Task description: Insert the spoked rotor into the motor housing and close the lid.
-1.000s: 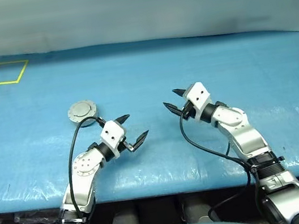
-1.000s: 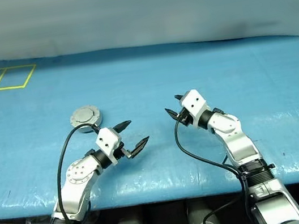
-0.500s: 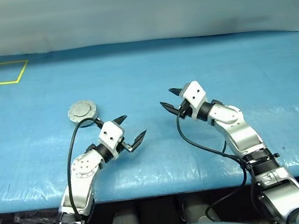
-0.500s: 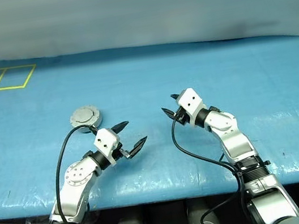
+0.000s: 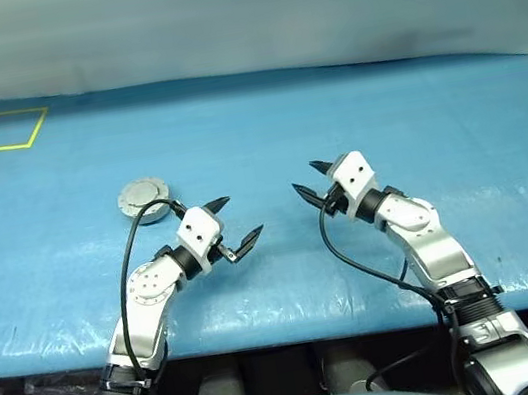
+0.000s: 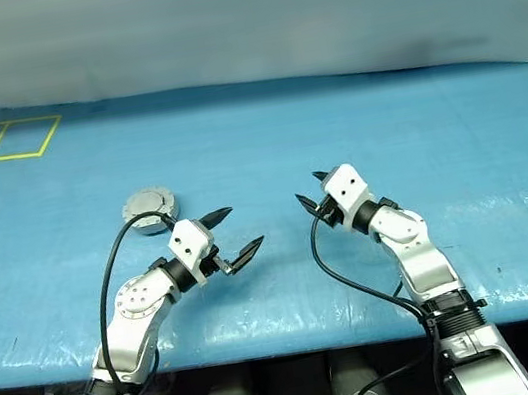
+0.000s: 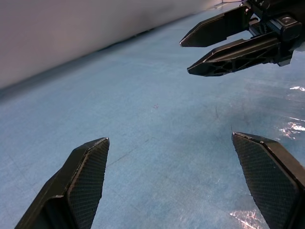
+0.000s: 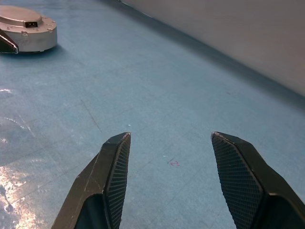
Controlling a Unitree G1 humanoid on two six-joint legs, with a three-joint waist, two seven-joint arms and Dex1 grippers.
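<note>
Housing: closed silver puck on the blue table; lid on top; far left
Left gripper: fingers spread, empty; puck just beyond it to the far left; the nearer arm
Right gripper: fingers apart, empty; puck well apart to its left

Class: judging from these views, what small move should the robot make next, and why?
Probably none beyond drawing both arms back: the housing sits on the table with its lid closed, and the left gripper and right gripper are open and hold nothing.
</note>
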